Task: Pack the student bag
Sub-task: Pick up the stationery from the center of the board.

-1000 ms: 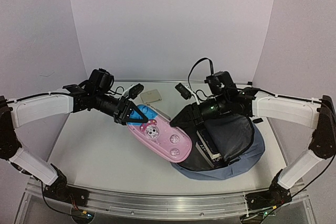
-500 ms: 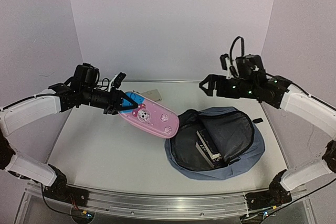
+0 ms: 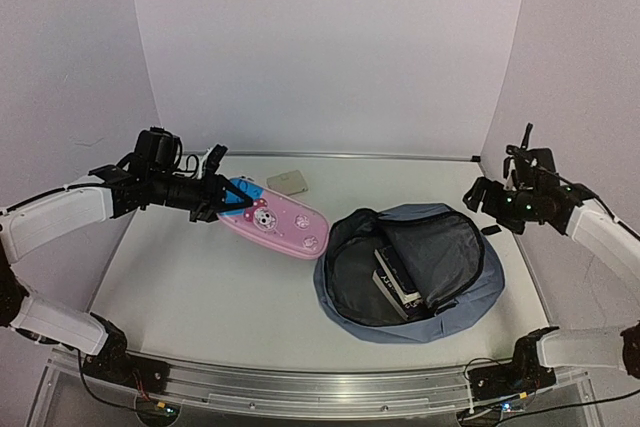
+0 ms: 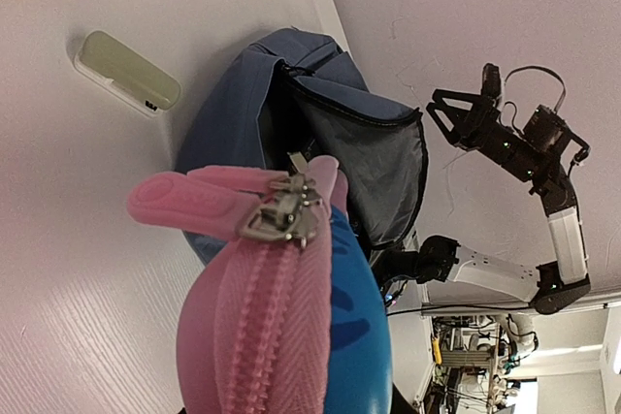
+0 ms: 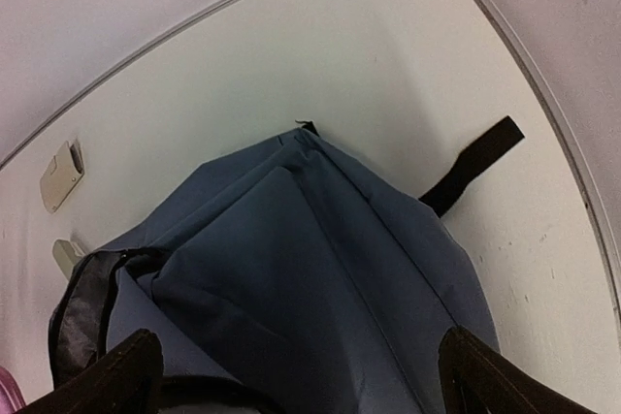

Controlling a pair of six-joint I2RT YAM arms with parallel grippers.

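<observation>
Fingers on the right arm [image 5: 124,373] now stand wide with nothing between them. They have let go of the pink pencil case, which they held a second ago, and pulled up and away to the right edge of the table [image 3: 200,287]. The left fingers [image 3: 214,157] are closed on the zip end of the pink pencil case [image 3: 282,224] and have drawn it back toward the left rear of the table. The bag lies flat on the right half of the table near the front edge. Its mouth gapes on its own, with a book [image 3: 398,282] already inside, so it looks ready for the next item without being held. The case's free end sits just beside the bag's left rim; whether they touch is unclear. The right fingers hang well apart from the bag, above its rear right side.
</observation>
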